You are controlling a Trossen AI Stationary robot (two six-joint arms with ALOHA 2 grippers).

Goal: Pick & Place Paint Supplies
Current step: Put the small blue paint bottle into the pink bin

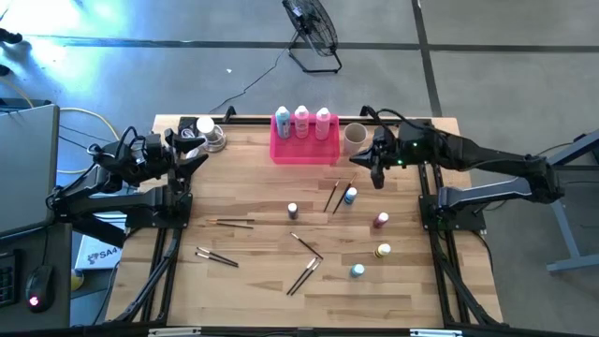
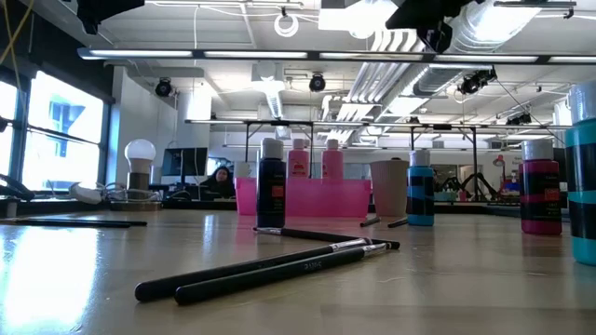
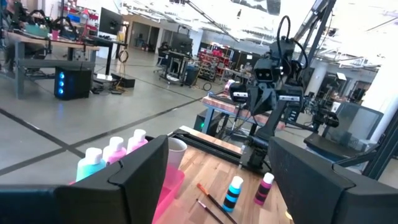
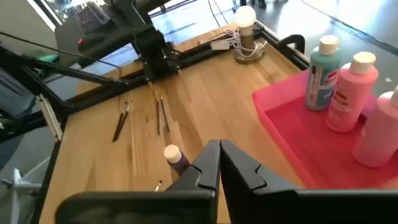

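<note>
Three taller white-capped bottles, one teal (image 1: 283,123) and two pink (image 1: 313,122), stand upright in the bright pink tray (image 1: 304,152) at the table's far edge, next to the beige cup (image 1: 355,138). Tiny bottles stand on the wood: purple (image 1: 293,211), blue (image 1: 350,196), dark red (image 1: 381,220), yellow (image 1: 383,251), teal (image 1: 357,271). Thin brushes lie flat (image 1: 232,222) (image 1: 215,257) (image 1: 307,245) (image 1: 303,276) (image 1: 337,195). My right gripper (image 1: 377,174) hovers shut and empty right of the tray, above the blue bottle. My left gripper (image 1: 192,150) is raised at the far left, open.
A round bulb lamp (image 1: 211,137) sits at the far left corner, close to my left gripper. The arm bases and frame rails (image 1: 168,234) (image 1: 440,234) flank the table. Bare wood (image 1: 262,178) lies in front of the tray. A fan (image 1: 312,28) stands on the floor beyond.
</note>
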